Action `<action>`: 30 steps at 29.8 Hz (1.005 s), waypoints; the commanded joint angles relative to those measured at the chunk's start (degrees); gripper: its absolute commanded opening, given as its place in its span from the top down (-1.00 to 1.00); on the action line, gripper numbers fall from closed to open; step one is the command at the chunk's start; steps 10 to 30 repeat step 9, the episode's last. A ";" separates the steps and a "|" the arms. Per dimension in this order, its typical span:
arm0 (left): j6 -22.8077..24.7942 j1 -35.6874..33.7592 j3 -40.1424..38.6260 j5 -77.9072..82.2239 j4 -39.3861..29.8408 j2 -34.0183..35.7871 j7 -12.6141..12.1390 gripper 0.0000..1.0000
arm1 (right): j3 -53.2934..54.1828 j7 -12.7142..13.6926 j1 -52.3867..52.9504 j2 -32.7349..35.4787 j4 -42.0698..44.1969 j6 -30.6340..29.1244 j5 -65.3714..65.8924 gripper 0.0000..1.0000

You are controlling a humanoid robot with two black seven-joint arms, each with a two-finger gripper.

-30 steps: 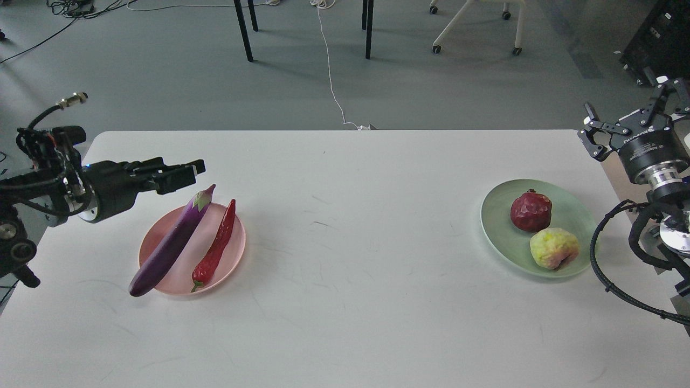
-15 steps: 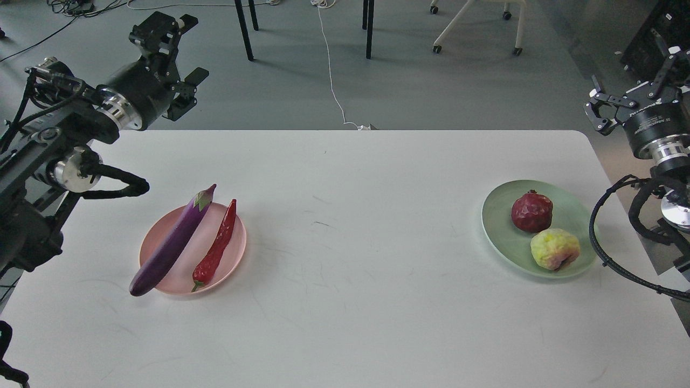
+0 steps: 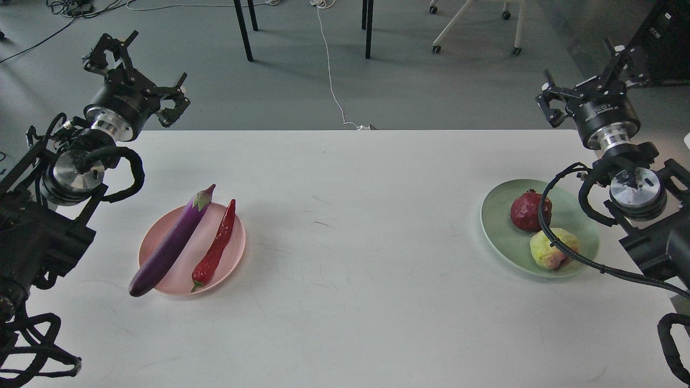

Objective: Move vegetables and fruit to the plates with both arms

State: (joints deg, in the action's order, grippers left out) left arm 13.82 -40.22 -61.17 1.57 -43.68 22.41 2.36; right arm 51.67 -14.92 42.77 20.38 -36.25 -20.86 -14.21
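Observation:
A purple eggplant (image 3: 172,242) and a red chili pepper (image 3: 216,247) lie side by side on the pale pink plate (image 3: 234,245) at the left of the white table. A dark red pomegranate (image 3: 528,211) and a yellow-green fruit (image 3: 547,248) sit on the pale green plate (image 3: 498,226) at the right. My left gripper (image 3: 132,70) is raised above the table's far left corner, open and empty. My right gripper (image 3: 590,75) is raised above the far right corner, open and empty. A black cable of the right arm crosses in front of the two fruits.
The white table (image 3: 356,258) is bare between the two plates. Beyond its far edge are dark table legs (image 3: 243,29), a white cable on the floor (image 3: 331,81) and a wheeled chair base (image 3: 474,27).
Both arms have lifted and swung back. The left gripper went from beside the eggplant up to the far left corner. The right arm came inward, its cable now over the green plate.

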 commanded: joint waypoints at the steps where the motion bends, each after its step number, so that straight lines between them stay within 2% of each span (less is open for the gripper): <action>1: 0.16 -0.03 0.26 -0.07 2.46 -0.61 0.01 -0.97 | 0.19 -0.20 -0.14 -1.39 2.84 0.12 -0.47 -0.98; 5: 1.03 0.32 0.44 -0.07 2.46 -2.10 0.19 -0.97 | -1.13 -0.46 0.47 -2.01 6.01 0.12 -0.29 -0.99; 9: 1.65 1.90 0.61 -0.07 1.76 -2.72 0.80 -0.97 | -3.32 -0.55 0.74 -1.92 5.49 -0.32 -0.29 -0.99; 30: 1.65 1.90 0.61 -0.07 1.76 -2.72 0.80 -0.97 | -3.32 -0.55 0.74 -1.92 5.49 -0.32 -0.29 -0.99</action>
